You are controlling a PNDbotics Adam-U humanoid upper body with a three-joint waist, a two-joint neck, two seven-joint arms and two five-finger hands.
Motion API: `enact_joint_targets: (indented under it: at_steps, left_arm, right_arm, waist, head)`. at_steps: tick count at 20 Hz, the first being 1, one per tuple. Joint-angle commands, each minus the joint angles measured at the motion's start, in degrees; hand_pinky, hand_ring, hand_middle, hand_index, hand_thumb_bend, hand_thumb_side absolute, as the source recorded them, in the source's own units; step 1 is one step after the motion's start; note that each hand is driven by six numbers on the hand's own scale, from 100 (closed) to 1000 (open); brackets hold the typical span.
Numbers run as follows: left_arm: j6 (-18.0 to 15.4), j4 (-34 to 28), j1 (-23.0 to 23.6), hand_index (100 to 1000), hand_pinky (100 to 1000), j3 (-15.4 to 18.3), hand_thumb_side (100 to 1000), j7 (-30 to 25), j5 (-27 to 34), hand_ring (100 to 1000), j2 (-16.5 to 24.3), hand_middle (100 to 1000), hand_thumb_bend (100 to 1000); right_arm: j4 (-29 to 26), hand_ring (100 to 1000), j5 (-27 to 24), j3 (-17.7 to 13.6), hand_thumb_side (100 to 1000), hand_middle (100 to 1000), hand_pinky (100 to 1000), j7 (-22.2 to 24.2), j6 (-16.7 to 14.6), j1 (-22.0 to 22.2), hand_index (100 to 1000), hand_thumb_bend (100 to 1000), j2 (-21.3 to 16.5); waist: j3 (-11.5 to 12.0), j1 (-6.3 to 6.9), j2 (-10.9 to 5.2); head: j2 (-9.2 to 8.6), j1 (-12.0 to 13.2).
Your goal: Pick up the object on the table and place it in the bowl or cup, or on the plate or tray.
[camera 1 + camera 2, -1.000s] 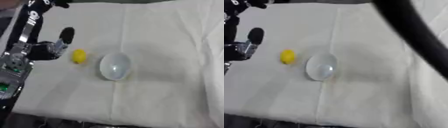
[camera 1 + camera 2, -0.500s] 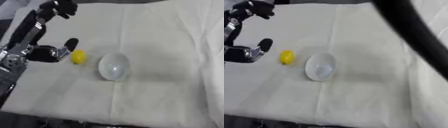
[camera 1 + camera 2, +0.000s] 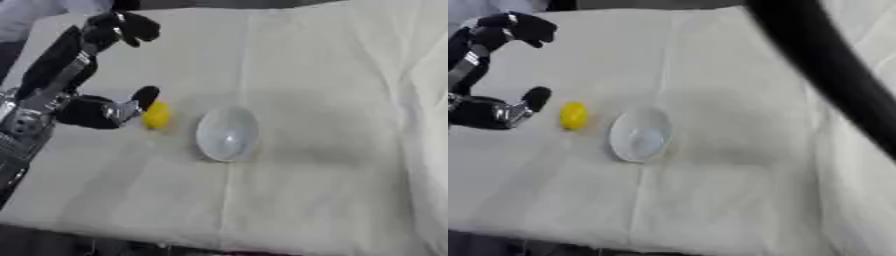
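A small yellow rounded object (image 3: 157, 116) lies on the white cloth, just left of a white bowl (image 3: 227, 134) that holds nothing. My left hand (image 3: 87, 111) comes in from the left and is open. Its thumb tip (image 3: 145, 95) sits well above the yellow object. Its long fingers (image 3: 122, 29) reach far up and back, curled at the tips, well apart from the object. Nothing is held. My right hand shows in neither view.
A white creased cloth (image 3: 315, 190) covers the table, whose front edge runs along the bottom. A thick black bar (image 3: 824, 65) crosses the right eye view diagonally from top middle to right edge, close to the camera.
My left hand has moved right toward the yellow object, and its fingers are still spread up and away from the thumb. The object and the bowl have not moved.
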Motion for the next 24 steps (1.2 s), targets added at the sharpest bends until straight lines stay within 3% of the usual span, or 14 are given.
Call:
enact_joint_targets:
  at_steps: [1,12,24]
  left_arm:
    - [-0.24,2.17,-1.43,838,634,-0.52,670,-1.08,-0.80,738,2.24,775,211]
    - [-2.74,15.70,-6.16,823,614,-6.07,679,-4.96,-4.27,724,-1.05,763,212]
    - [-7.01,28.60,-8.87,809,601,-7.51,679,-3.65,-11.03,714,-7.23,754,217]
  right_arm:
    - [-0.45,811,-0.15,-0.12,989,872,730,0.11,0.08,-0.38,855,100,-1.33]
    - [-0.45,804,-0.56,-0.07,992,868,724,0.43,0.03,-0.49,850,100,-1.21]
    - [-0.45,798,-0.86,-0.16,994,866,719,0.64,0.12,-0.53,843,100,-1.13]
  waist:
    - [-0.09,-0.13,-1.00]
    - [-0.60,0.12,-0.58]
    - [-0.78,0.70,0.15]
  head:
    - [-0.26,-0.19]
    - [-0.26,0.10]
    - [-0.26,-0.22]
